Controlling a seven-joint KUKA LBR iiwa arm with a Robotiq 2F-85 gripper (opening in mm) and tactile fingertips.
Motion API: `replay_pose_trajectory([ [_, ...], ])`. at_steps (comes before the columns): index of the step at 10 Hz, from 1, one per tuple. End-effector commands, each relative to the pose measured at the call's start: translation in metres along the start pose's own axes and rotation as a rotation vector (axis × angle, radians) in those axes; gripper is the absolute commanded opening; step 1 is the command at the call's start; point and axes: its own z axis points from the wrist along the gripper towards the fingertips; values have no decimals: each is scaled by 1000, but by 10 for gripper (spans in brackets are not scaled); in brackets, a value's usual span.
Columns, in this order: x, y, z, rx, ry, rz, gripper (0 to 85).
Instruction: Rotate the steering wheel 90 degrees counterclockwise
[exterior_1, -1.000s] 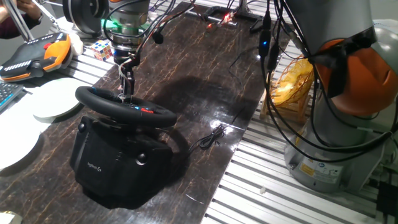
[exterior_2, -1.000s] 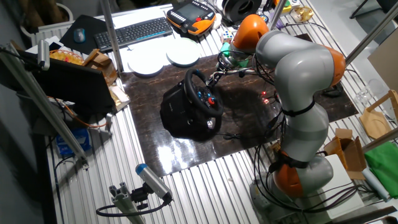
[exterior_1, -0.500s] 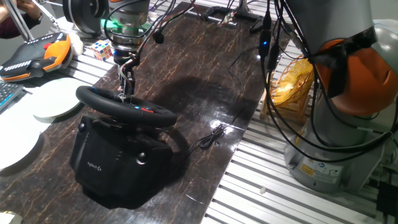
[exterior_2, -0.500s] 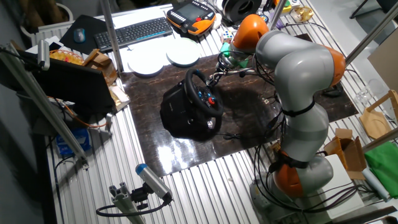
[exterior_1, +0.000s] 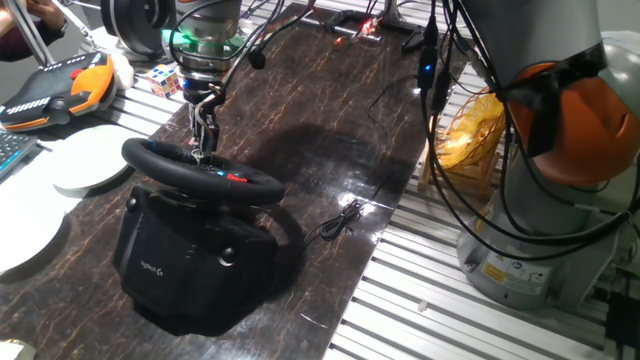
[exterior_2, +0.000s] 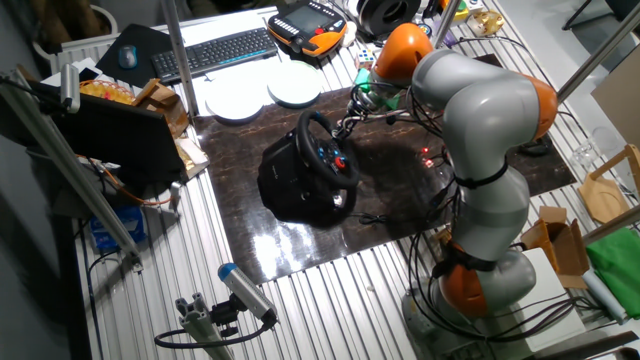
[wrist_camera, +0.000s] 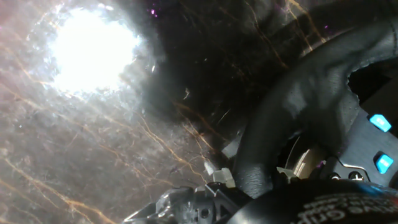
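The black steering wheel (exterior_1: 250, 186) sits tilted on its bulky black base (exterior_1: 190, 262) with a white logo, on the dark marble mat. Small red and blue buttons show on the hub (exterior_2: 331, 155). My gripper (exterior_1: 205, 148) reaches down onto the far part of the rim, its fingers close together. In the hand view the thick rim (wrist_camera: 298, 106) runs between the two fingers (wrist_camera: 311, 208) at the bottom edge, and the gripper looks shut on it. The gripper also shows in the other fixed view (exterior_2: 345, 124) at the top of the wheel.
An orange-and-black gadget (exterior_1: 60, 85), a colour cube (exterior_1: 165, 80) and a black ring-shaped spool (exterior_1: 135, 22) lie behind the wheel. Two white plates (exterior_1: 90, 160) (exterior_1: 25, 235) sit left of it. A cable (exterior_1: 340, 220) runs off the mat to the right. The arm's base (exterior_1: 560, 150) stands at right.
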Motion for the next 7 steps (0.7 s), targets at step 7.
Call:
replay_pose_trajectory([
  [7, 12, -14, -1, -9, 5, -79, 277],
])
